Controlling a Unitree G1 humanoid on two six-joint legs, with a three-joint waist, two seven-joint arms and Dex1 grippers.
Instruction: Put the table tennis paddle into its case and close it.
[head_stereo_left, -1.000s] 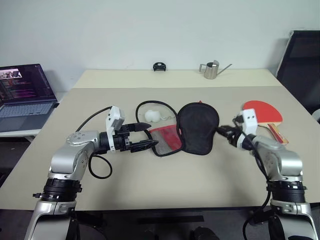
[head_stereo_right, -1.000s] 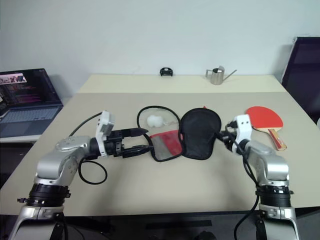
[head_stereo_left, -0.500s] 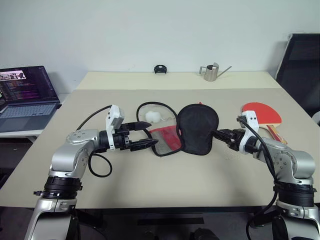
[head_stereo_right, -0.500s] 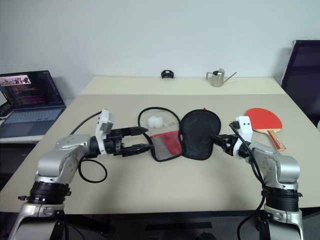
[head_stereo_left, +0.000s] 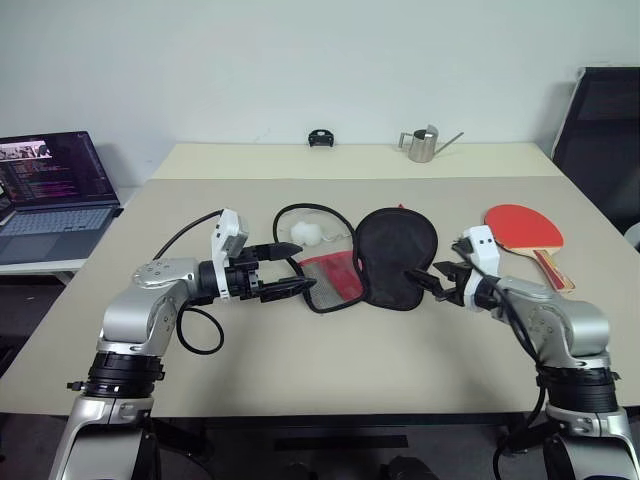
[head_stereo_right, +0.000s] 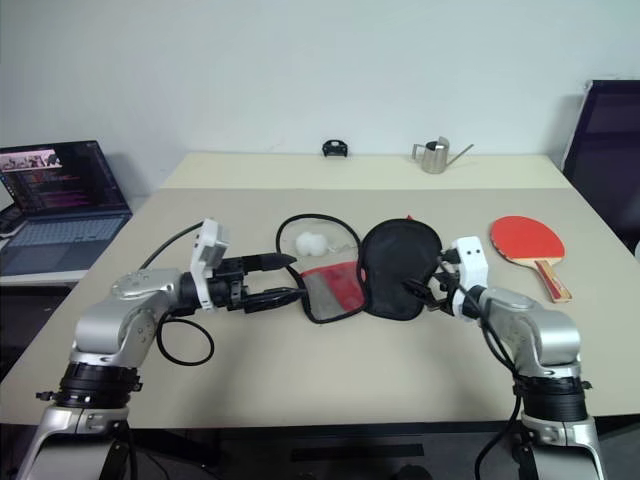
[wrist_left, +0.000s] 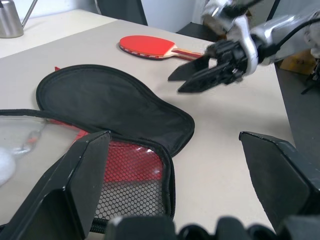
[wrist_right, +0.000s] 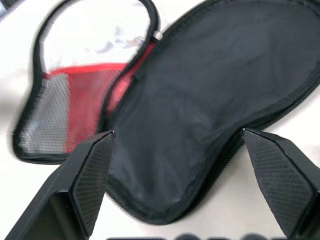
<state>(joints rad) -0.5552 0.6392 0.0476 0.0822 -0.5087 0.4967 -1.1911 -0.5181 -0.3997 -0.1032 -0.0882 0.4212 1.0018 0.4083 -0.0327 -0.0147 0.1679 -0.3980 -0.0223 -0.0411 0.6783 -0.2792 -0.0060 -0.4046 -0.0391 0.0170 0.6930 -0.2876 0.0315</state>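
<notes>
Case (head_stereo_left: 395, 255) is laid open mid-table, paddle (head_stereo_left: 524, 226) untouched at right. Both grippers, left (head_stereo_left: 292, 270) and right (head_stereo_left: 428, 280), are spread, nothing grasped. Next: paddle pickup needed.

Both head views look forward and down from behind the counter's (head_stereo_left: 300, 370) near edge, taking in its whole top to the far edge. The left wrist view sits low and close over the case (wrist_left: 115, 107), facing across to the paddle (wrist_left: 150, 46). The right wrist view faces the same case (wrist_right: 200, 110) closer still.
</notes>
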